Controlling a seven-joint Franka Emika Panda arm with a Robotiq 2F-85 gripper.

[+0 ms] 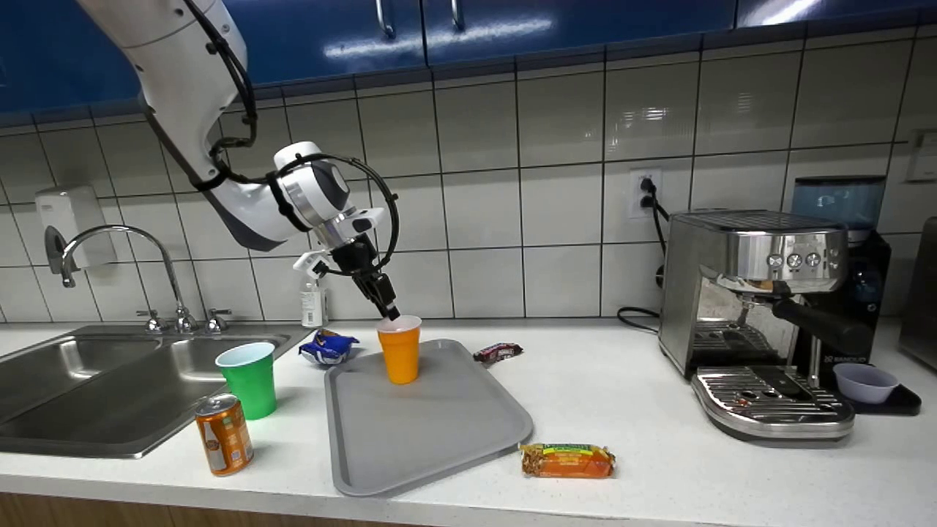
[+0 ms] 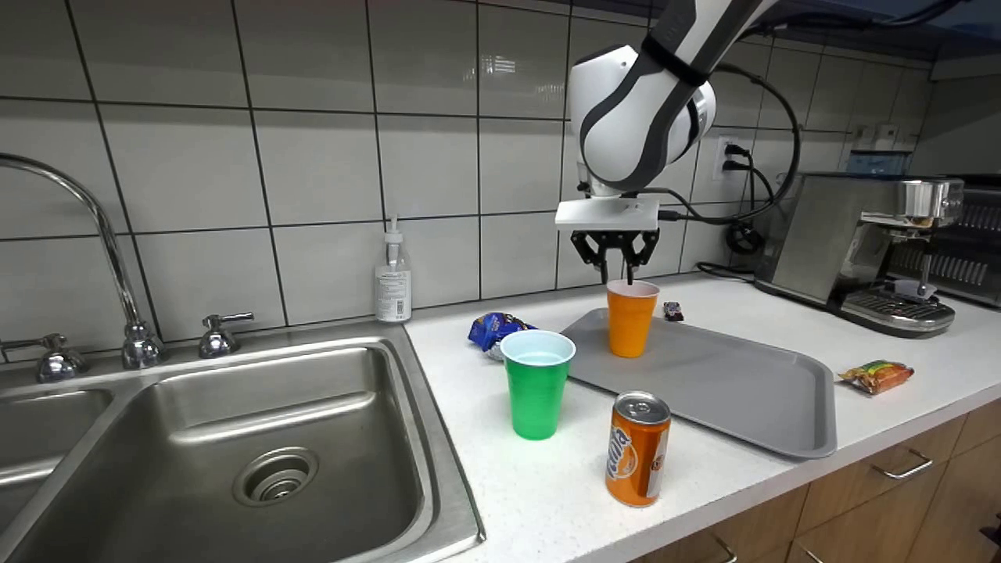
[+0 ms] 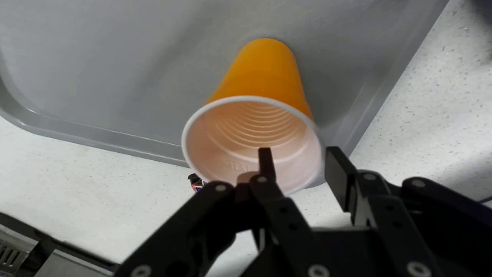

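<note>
- Wrist view: beneath the claw (image 3: 300, 154), broad gray tray (image 3: 96, 69).
- At the claw: jaws parted, unclenched.
- Right under the claw: orange cup (image 3: 266, 73), upright on the gray tray; one fingertip over or inside its mouth, cannot tell which, the other just outside.
- Lower than the claw, in an exterior view: small dark packet (image 1: 498, 352) beside the gray tray.

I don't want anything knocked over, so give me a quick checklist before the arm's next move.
1. Orange cup upright on the gray tray: ok.
2. Gripper open: ok, jaws apart.
3. Fingers clear of the orange cup: cannot tell; in the wrist view one overlaps its mouth.
4. Green cup upright and apart from the tray: ok.
5. Orange can upright and apart from the tray: ok.
</note>
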